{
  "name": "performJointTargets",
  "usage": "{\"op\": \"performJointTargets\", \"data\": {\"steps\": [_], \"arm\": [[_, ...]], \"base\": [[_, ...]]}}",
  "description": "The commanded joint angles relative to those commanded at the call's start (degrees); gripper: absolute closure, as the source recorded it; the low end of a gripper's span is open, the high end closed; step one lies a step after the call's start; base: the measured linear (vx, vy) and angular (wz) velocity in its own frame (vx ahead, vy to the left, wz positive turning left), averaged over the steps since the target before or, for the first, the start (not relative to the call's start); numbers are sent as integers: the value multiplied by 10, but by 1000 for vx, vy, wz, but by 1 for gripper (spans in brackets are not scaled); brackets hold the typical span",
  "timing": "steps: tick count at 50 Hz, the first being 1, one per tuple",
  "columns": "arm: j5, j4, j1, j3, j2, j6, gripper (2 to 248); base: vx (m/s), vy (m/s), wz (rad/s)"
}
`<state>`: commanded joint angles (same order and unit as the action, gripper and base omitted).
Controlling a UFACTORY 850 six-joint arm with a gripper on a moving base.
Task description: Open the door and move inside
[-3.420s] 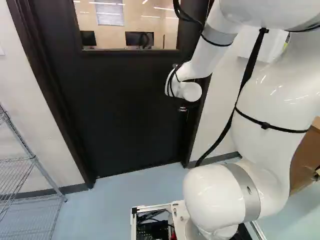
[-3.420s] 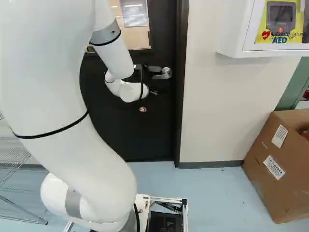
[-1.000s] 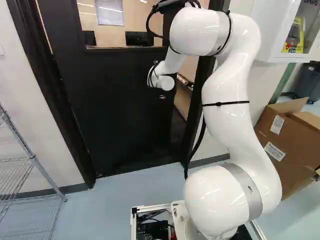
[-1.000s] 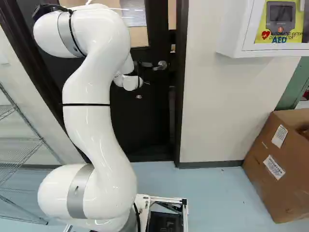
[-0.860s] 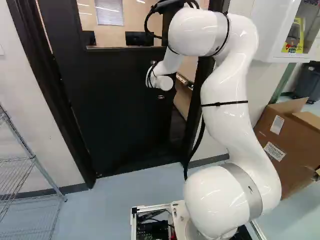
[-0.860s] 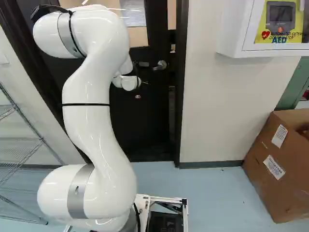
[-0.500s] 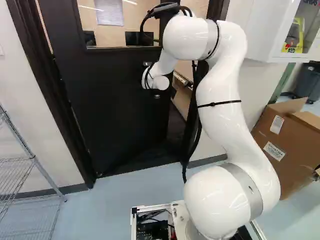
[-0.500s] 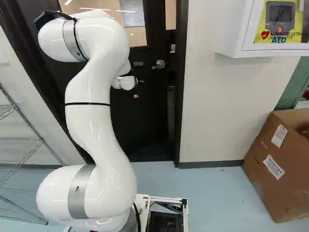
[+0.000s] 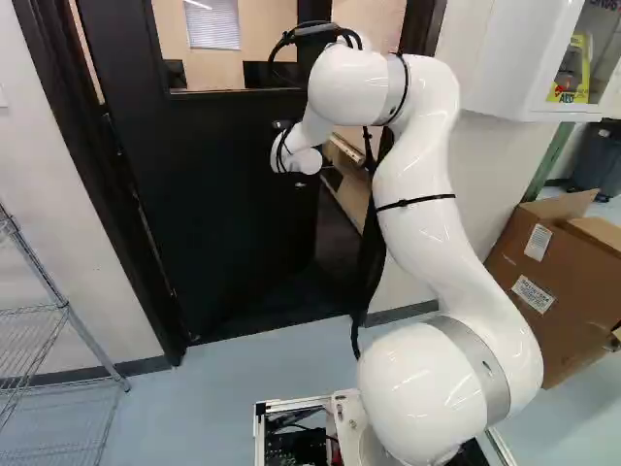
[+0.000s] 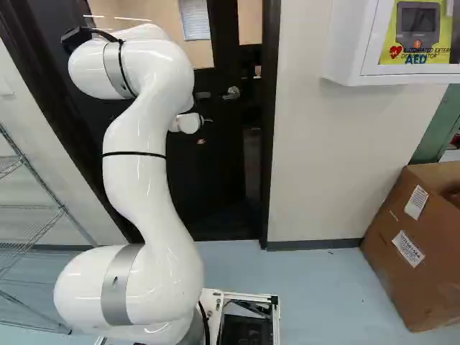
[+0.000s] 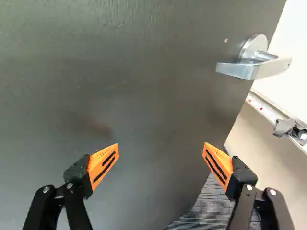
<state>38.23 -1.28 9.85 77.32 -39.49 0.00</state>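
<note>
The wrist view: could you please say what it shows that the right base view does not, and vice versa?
Only the wrist view clearly shows the black gripper with orange pads, open, and striped grey flooring past the dark flat door.

Of the two, only the right base view shows the brown cardboard box, white wall cabinet and grey wire shelf.

Both show the door and its silver lever handle.

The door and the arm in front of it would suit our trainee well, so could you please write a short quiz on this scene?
1. True or false: the door is fully shut in its frame.
2. How does the gripper stand in the wrist view?
A) Shut, fingertips together
B) Open, with the handle outside its fingers
C) Shut on the handle
3. Fill in the colour: the pads on the fingers are ____.

Key: 1. False; 2. B; 3. orange
</note>
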Motion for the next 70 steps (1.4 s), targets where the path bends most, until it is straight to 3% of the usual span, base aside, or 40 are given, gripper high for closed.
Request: {"op": "performJointTargets", "data": {"steps": [70], "arm": [[0,0,-27,-246,190,0,3]], "base": [[0,0,0]]}}
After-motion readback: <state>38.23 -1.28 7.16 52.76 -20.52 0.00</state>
